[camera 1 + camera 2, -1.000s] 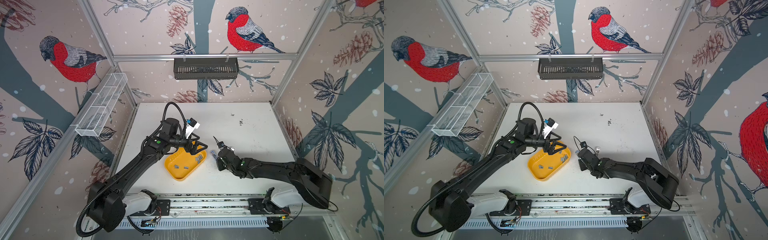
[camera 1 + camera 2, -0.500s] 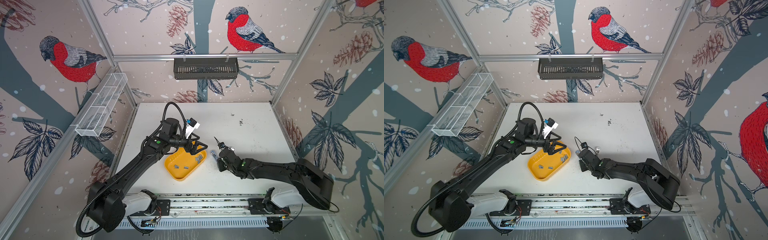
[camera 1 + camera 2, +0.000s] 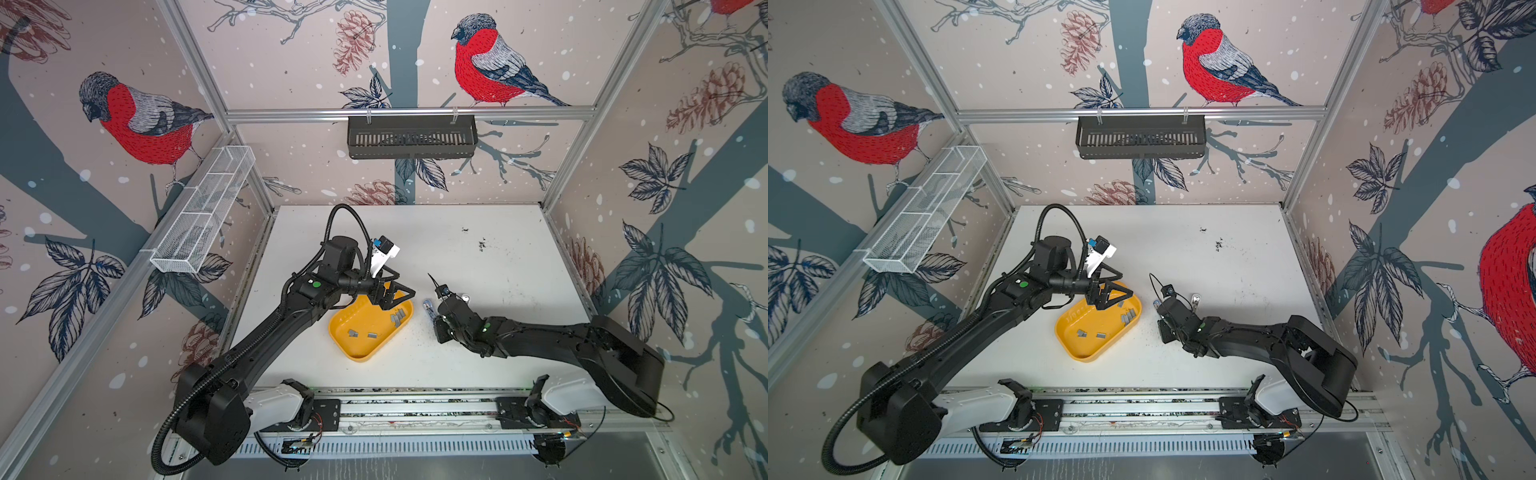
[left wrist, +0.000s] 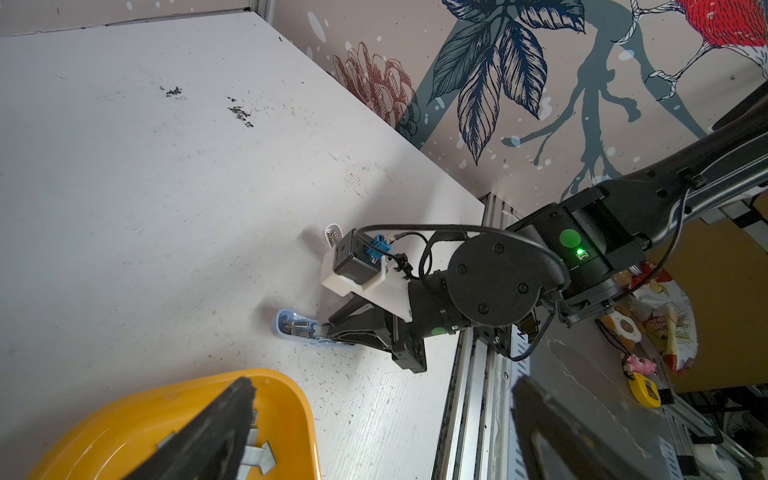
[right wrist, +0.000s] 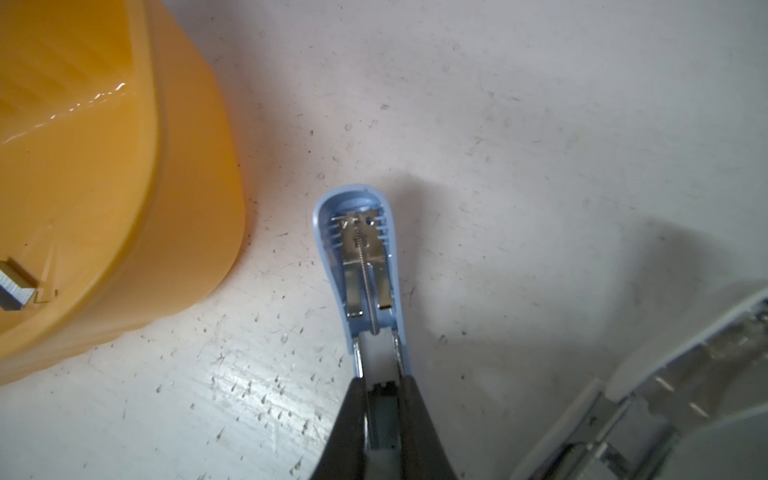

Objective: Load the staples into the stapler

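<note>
White tabletop (image 3: 511, 266), boxed in by bullfinch wallpaper (image 3: 482, 70), carries everything the job needs. The stapler (image 5: 365, 257) lies folded wide open just beside the yellow tray (image 3: 353, 351), not touching it. Its blue lid faces up with the spring and pusher bared, and its magazine half (image 5: 685, 374) is splayed out on the other side. The right gripper (image 5: 380, 384) is clamped tight on the stapler at the hinge end, pinning it to the surface.

So the opening step looks done and the stapler is steadied. Loading itself has not begun. The staples (image 3: 397, 318) all sit in the tray: a small cluster near the corner nearest the stapler and two loose strips further to the front and left on the tray floor. The left gripper (image 3: 399, 300) hangs over that same corner with its jaws spread wide, holding nothing.

Whether the magazine channel already has staples in it cannot be told from the wrist view. What remains, by my reading, is to pinch one strip, seat it in the channel and fold the lid shut.
</note>
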Available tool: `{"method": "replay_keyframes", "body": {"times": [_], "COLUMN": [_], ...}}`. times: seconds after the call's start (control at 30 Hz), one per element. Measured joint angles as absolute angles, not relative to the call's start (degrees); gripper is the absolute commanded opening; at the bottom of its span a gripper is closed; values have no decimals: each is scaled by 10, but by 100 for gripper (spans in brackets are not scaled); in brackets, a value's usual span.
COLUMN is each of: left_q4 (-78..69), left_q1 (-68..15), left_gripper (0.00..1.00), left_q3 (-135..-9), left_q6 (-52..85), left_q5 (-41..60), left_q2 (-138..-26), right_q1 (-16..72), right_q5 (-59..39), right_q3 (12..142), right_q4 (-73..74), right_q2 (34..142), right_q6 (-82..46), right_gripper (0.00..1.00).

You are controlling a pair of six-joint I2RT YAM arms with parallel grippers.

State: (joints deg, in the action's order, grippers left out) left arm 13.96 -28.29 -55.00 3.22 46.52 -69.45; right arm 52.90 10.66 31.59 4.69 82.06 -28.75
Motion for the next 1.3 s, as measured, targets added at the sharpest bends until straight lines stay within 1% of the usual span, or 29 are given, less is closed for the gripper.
{"method": "replay_keyframes", "body": {"times": [0.47, 0.8, 1.3], "left_q4": [140, 140, 140], "left_q1": [-283, -283, -283], "left_gripper": [96, 97, 96], "left_q3": [-550, -550, -550], "left_q6": [32, 32, 32], "left_q5": [465, 465, 465], "left_q2": [-695, -695, -695], "right_q1": [529, 531, 532], "right_q5": [103, 98, 124], "right_q3": [317, 327, 337], "right_q4": [49, 44, 27], "right_q2": [823, 806, 823], "right_q6": [-288, -285, -255], "right_gripper": [11, 11, 11]}}
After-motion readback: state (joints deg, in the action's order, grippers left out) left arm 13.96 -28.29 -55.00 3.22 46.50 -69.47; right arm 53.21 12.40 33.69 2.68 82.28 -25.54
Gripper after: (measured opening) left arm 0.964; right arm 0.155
